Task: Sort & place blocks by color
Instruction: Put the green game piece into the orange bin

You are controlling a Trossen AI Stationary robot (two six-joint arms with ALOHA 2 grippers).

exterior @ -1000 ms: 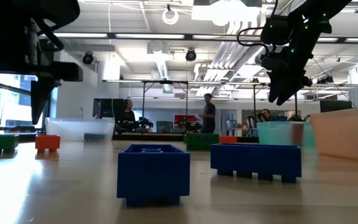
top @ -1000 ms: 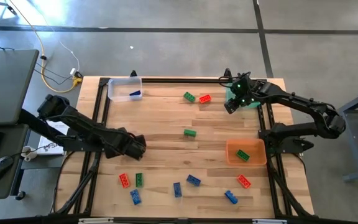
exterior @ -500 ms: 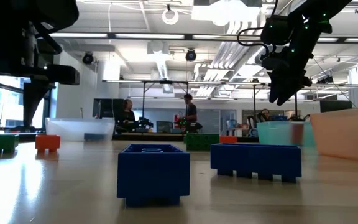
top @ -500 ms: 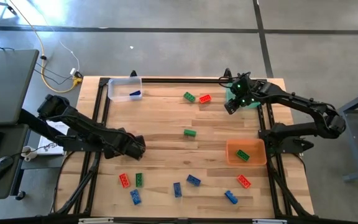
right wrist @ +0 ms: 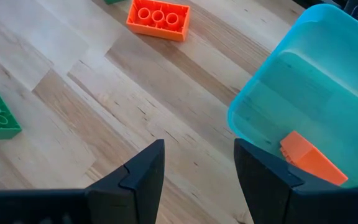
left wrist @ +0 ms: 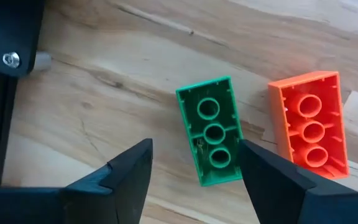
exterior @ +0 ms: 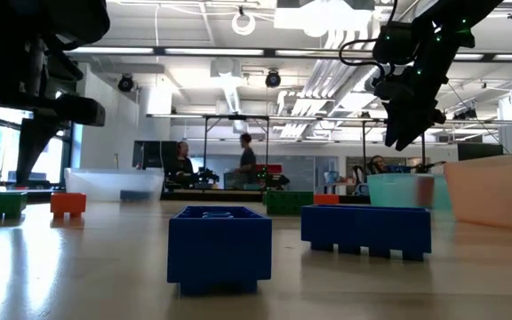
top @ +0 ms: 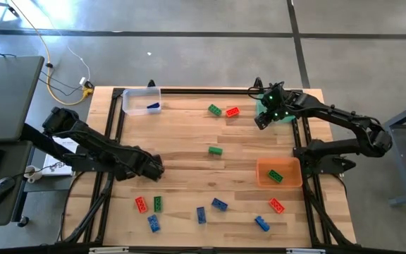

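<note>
Blocks lie scattered on the wooden table [top: 189, 134]. My left gripper [left wrist: 194, 180] hangs open, pointing down, over an upturned green block [left wrist: 213, 132] that lies next to a red block [left wrist: 311, 124] at the near left [top: 157, 204]. The green block's near end shows between the fingers, which stand above it without touching. My right gripper [right wrist: 197, 168] is open and empty at the far right, above the rim of the teal bin [right wrist: 309, 81], in which a red block [right wrist: 306, 155] lies.
A clear bin [top: 141, 100] with a blue block stands at the far left. An orange bin [top: 279, 173] with a green block stands at the right. Several blue blocks [top: 219, 204] and a red one [top: 277, 205] lie near the front edge; green [top: 216, 150] and red [top: 232, 111] blocks lie farther back.
My left gripper has tipped a little at the wrist, its fingers swinging slightly toward the table's left edge, still above the green and red blocks. No block has moved. My right arm has kept still.
</note>
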